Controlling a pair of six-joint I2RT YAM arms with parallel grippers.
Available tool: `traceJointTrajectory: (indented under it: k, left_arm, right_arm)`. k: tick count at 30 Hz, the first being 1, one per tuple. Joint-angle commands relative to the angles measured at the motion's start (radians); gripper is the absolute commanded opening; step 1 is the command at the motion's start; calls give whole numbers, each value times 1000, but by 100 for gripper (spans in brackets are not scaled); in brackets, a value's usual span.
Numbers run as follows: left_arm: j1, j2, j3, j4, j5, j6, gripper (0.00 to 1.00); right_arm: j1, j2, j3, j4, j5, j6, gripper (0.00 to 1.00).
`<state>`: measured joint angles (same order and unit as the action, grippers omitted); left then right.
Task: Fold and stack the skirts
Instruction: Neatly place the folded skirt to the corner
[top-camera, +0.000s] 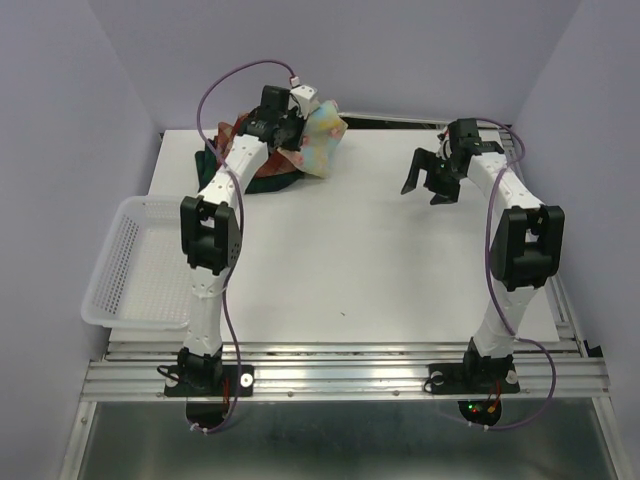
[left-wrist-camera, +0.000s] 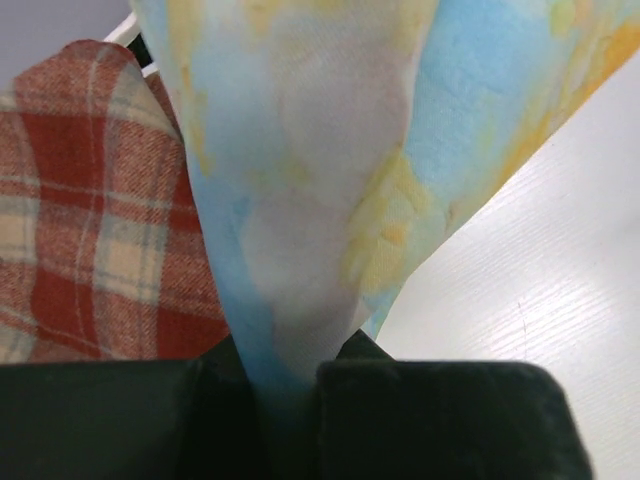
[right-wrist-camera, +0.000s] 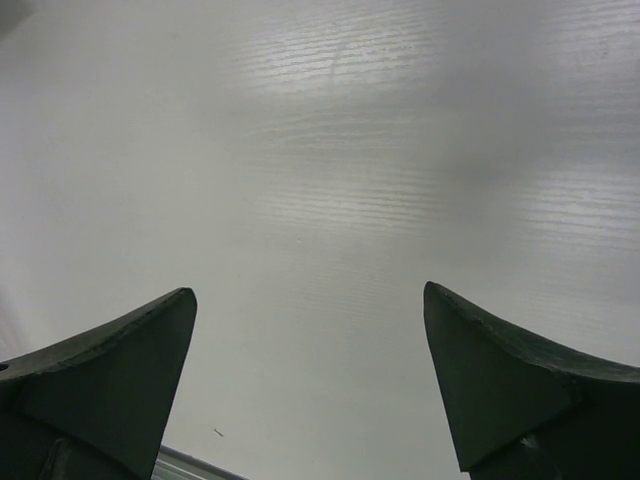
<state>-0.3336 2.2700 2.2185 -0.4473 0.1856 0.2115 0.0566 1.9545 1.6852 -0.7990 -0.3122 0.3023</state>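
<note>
At the table's far left lies a heap of skirts. The pastel yellow-blue skirt (top-camera: 322, 140) (left-wrist-camera: 330, 170) hangs lifted above the heap, pinched in my left gripper (top-camera: 290, 125) (left-wrist-camera: 285, 385), which is shut on its cloth. Under it lie the red-and-cream plaid skirt (left-wrist-camera: 80, 210) (top-camera: 228, 130) and the dark green-navy plaid skirt (top-camera: 268, 182). My right gripper (top-camera: 430, 185) (right-wrist-camera: 310, 300) hovers open over bare table at the far right, with nothing between its fingers.
A white mesh basket (top-camera: 135, 262) stands at the table's left edge, beside the left arm. The white table (top-camera: 370, 260) stretches between the two arms. Purple-grey walls close in on both sides and at the back.
</note>
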Motion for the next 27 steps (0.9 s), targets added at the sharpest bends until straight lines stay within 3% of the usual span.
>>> traceJointTrajectory:
  k: [1,19,27]
  left_arm:
    - [18,-136,84,50,52,-9,0]
    - [168,-129,70,78,247,-112,0]
    - [264,-23,61,70,374,-110,1]
  right_arm:
    - [-3,-8,-9,24,-25,-11,100]
    - [-3,1,-21,27,-38,-11,100]
    - [-3,20,-28,32,-50,-9,100]
